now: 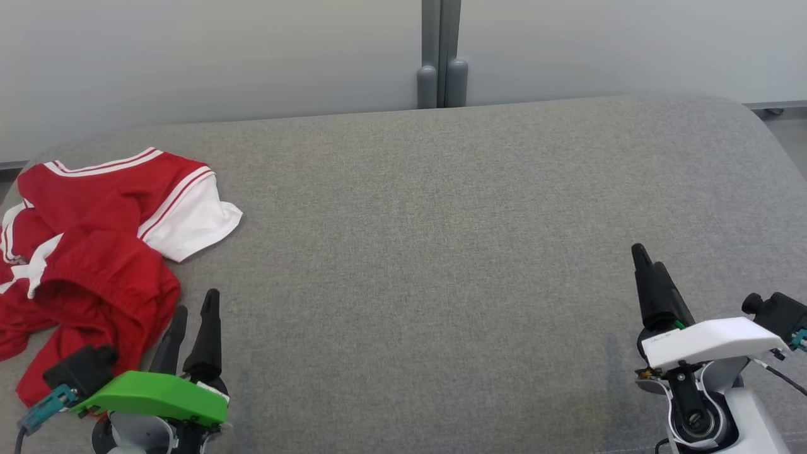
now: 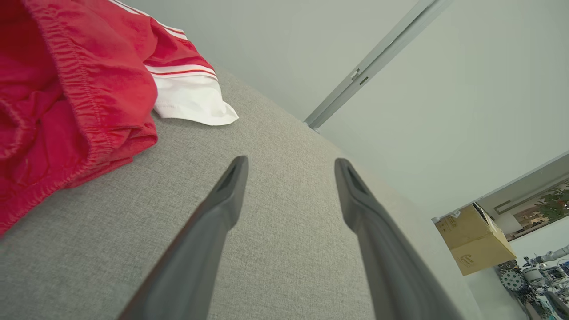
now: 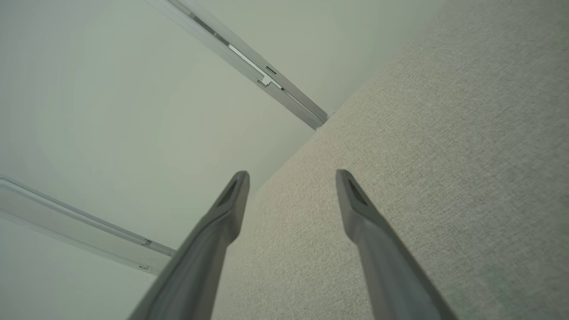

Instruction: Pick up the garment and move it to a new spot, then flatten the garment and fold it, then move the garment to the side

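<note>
Grey fabric tabletop (image 1: pixel 441 252) meets pale wall panels (image 1: pixel 220 57) behind.

Garment (image 1: pixel 94 252) lies at far left of surface (image 1: pixel 441 252). L gripper (image 1: pixel 196 301) just beside it, front left; R gripper (image 1: pixel 646 261) well apart, front right.

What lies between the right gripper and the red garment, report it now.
In the head view, bare grey cushion spans most of the stretch from the right gripper to the garment; the open left gripper stands close beside the garment.
</note>
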